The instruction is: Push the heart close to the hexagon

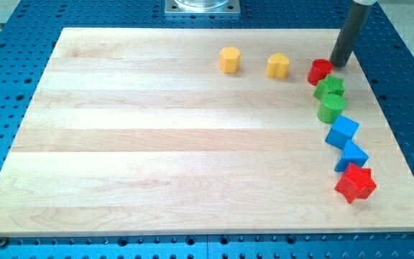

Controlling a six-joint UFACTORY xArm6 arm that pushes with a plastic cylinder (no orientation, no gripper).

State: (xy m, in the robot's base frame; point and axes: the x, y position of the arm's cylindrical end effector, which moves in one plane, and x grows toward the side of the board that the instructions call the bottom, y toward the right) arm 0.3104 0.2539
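Note:
The yellow heart (278, 65) lies near the view's top, right of centre. The yellow hexagon (229, 60) lies a short way to its left, with a gap between them. My tip (339, 65) stands at the view's upper right, just right of a red block (320, 71) and almost touching it. The tip is to the right of the heart, with the red block between them.
Below the red block, a curved row runs down the right side: a green star-shaped block (330, 88), a green cylinder (330, 108), a blue cube (342, 132), a second blue block (353, 155) and a red star (355, 183). The wooden board (157, 158) lies on a blue perforated table.

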